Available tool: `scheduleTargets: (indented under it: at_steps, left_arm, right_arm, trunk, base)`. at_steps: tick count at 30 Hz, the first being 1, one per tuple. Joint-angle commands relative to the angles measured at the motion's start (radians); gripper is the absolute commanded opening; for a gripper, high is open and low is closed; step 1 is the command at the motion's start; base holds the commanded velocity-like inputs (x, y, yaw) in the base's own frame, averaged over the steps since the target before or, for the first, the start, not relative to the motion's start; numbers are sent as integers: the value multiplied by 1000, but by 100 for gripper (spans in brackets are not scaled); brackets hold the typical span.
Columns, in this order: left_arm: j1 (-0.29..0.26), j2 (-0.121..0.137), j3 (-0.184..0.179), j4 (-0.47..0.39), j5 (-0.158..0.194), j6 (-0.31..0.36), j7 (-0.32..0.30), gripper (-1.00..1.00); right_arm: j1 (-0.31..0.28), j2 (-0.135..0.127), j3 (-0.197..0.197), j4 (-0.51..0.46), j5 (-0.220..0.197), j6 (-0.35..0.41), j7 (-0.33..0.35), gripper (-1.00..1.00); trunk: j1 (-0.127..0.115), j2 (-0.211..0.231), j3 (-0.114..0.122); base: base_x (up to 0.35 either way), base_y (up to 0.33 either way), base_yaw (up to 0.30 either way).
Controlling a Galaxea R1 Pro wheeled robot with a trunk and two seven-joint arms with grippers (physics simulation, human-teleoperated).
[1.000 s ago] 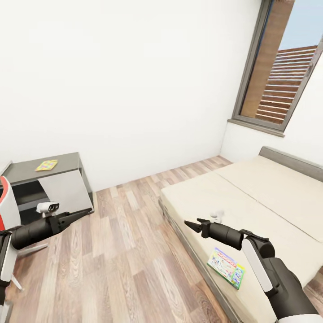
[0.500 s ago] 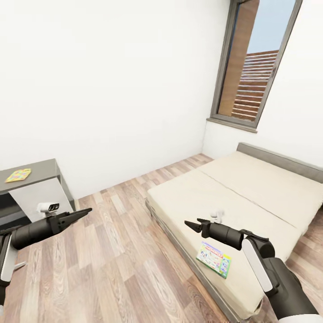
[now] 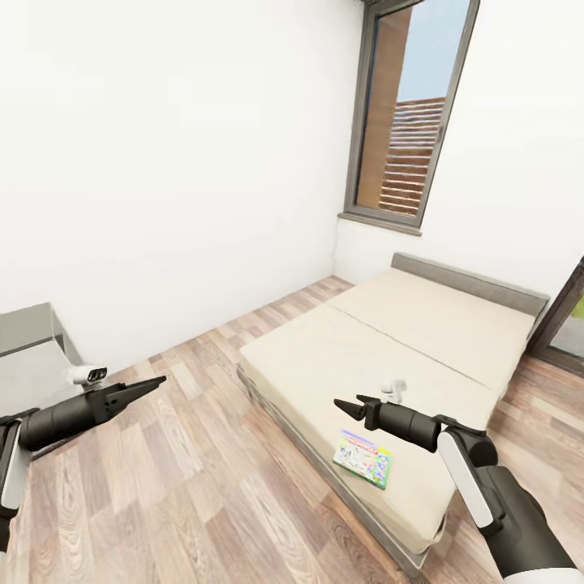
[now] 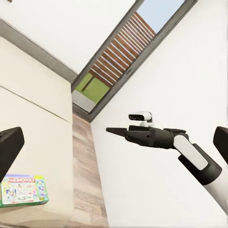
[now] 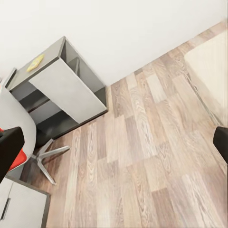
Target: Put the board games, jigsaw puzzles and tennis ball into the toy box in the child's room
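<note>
One board game, a green and white Monopoly box, lies flat on the beige mattress of the bed near its foot corner; it also appears in the left wrist view. My right gripper hovers open over the bed's near edge, just above and left of the box. Out over the wood floor, my left gripper is open and holds nothing. A small yellow sheet rests on the dark-grey cabinet top, too small to identify. The table, toy box and tennis ball are out of view.
The dark-grey-topped cabinet stands against the white wall, at the left edge of the head view. A white and red swivel chair is beside it. A tall dark-framed window rises behind the bed. Wood-plank floor lies between.
The whole picture has slid left, so the camera has turned right: the bed is more central and the cabinet nearly out of frame. Both arms keep the same pose.
</note>
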Motion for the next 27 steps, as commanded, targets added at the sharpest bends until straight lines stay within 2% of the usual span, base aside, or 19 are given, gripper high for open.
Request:
scheduleTargets:
  at_steps: [1,8,27]
  left_arm:
    - [-1,0,0,0,0,11,-4,100]
    - [-1,0,0,0,0,11,-4,100]
    - [-1,1,1,0,1,11,-5,100]
  right_arm:
    - [-1,0,1,0,-7,7,-2,100]
    - [-1,0,1,0,-7,7,-2,100]
    - [-1,0,0,0,-7,7,-1,100]
  trunk:
    - [1,-2,-2]
    - [1,-2,1]
    - [1,-2,8]
  base:
    - [0,228,-279]
    - [0,200,-279]
    - [0,17,-279]
